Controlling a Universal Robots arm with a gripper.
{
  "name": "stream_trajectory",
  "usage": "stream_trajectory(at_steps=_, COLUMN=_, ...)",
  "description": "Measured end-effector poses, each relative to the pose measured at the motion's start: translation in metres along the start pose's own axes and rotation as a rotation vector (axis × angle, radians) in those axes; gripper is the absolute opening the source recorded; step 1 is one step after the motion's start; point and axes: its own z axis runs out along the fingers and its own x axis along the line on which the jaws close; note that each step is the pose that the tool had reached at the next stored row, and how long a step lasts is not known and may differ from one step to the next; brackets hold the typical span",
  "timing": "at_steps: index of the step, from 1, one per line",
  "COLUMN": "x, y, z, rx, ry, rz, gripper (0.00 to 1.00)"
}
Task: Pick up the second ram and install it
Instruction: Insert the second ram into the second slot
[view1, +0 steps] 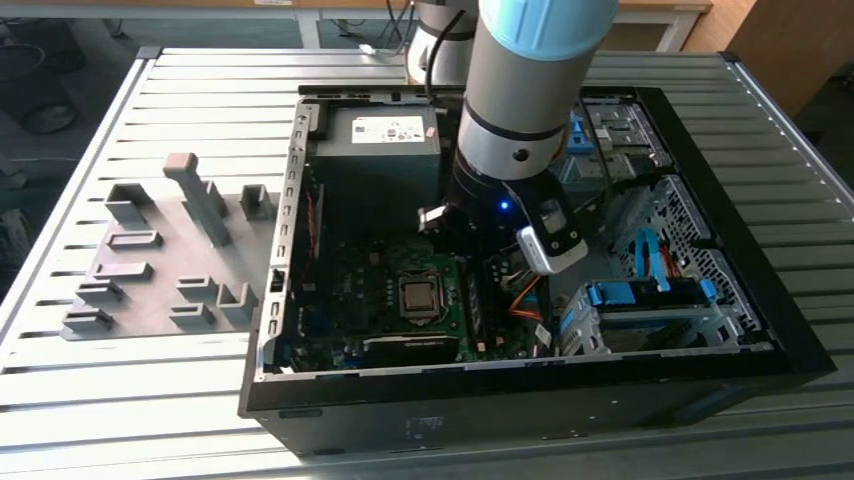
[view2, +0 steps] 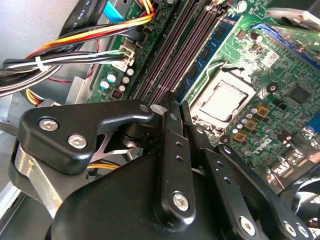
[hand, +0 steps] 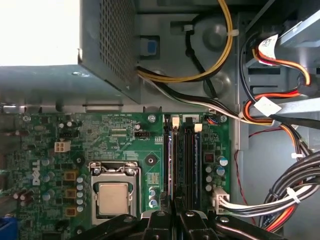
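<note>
The second ram (view2: 202, 62) is a thin blue stick with dark chips. It stands on edge along the memory slot nearest the processor socket (hand: 112, 197). In the first wrist view the second ram (hand: 171, 165) is a narrow bluish line running straight into the gap between my fingers. My gripper (view2: 177, 102) has its two black fingers closed tightly on the end of the stick, low over the motherboard (hand: 115, 140). The gripper (hand: 174, 212) is in both wrist views. In the exterior view my arm (view1: 514, 150) reaches down into the open computer case (view1: 400, 400).
No stick sits in the outer slot. Bundled cables (hand: 280, 195) run close beside the slots, and the power supply box (hand: 50, 75) is beyond them. A grey holder plate (view1: 160, 260) with blocks lies on the table at the exterior view's left.
</note>
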Motion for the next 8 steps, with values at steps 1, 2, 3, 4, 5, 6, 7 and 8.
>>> stream_trajectory(at_steps=1, x=-0.0001, y=-0.001, z=0.0001, rx=0.0001, ry=0.0, rz=0.0, gripper=0.14)
stream_trajectory(at_steps=2, x=-0.0001, y=-0.0017, z=0.0003, rx=0.0, ry=0.0, rz=0.001, gripper=0.14)
stream_trajectory(at_steps=3, x=-0.0001, y=-0.0021, z=0.0003, rx=-0.0001, ry=0.0, rz=0.001, gripper=0.14)
stream_trajectory(at_steps=4, x=-0.0001, y=-0.0021, z=0.0004, rx=-0.0002, ry=-0.0001, rz=0.001, gripper=0.14)
stream_trajectory(at_steps=5, x=-0.0001, y=-0.0021, z=0.0004, rx=-0.0001, ry=0.0, rz=0.002, gripper=0.14)
stream_trajectory(at_steps=6, x=-0.0002, y=-0.0021, z=0.0008, rx=-0.0002, ry=-0.0001, rz=0.002, gripper=0.14)
stream_trajectory(at_steps=7, x=-0.0004, y=-0.0022, z=0.0013, rx=-0.0004, ry=-0.0001, rz=0.004, gripper=0.14)
stream_trajectory(at_steps=8, x=-0.0007, y=-0.0022, z=0.0017, rx=-0.0004, ry=-0.0001, rz=0.006, gripper=0.14)
